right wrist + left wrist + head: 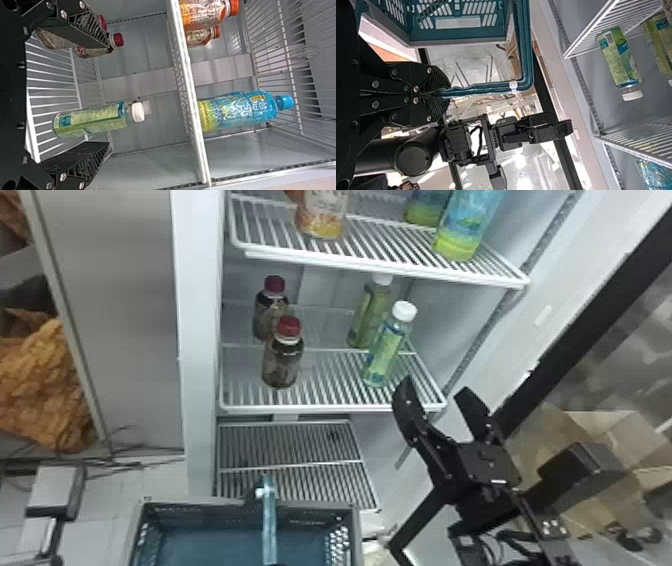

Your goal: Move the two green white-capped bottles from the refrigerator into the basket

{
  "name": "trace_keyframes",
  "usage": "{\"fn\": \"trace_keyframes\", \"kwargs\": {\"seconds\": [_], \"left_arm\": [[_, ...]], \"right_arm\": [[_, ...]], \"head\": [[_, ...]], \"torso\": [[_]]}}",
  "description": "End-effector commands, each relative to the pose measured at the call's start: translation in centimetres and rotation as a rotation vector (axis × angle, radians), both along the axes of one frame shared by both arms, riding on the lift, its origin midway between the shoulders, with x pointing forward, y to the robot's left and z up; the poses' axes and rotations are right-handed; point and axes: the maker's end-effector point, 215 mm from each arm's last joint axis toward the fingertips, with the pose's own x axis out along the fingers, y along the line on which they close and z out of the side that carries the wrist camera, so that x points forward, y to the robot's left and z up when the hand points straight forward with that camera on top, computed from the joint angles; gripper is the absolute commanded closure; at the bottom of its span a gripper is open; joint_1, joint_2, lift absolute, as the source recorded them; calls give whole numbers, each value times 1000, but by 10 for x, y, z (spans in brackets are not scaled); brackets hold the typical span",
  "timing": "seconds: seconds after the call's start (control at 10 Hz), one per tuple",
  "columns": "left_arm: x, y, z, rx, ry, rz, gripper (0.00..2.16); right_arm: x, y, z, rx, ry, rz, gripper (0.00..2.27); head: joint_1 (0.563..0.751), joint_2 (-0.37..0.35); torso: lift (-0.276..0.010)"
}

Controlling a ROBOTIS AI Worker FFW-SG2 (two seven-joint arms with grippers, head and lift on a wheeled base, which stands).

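Green rear bottle (366, 315) partly behind front bottle (384, 351)

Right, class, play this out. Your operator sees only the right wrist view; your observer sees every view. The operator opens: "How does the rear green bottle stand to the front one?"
Observer: In the head view, the rear green bottle stands behind and left of the front one.
Operator: Where is the left gripper?
Observer: Shut on the basket handle.
Operator: And the basket?
Observer: Lower than the bottles' shelf.
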Motion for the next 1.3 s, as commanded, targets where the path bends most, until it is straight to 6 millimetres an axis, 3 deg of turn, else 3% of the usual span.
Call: {"fn": "trace_keyframes", "kwargs": {"seconds": [0.0,0.6,1.2], "left_arm": [[0,0,0,0,0,0,1157],[1,1,0,-2,1,6,1157],[-2,1,-1,-7,10,6,1156]], "right_arm": [[1,1,-2,2,2,2,177],[3,0,-4,1,5,-1,171],[22,-16,-50,-52,66,-37,174]], "head": [[695,-350],[695,-350],[695,-350]], "torso": [[-263],[-263],[-263]]}}
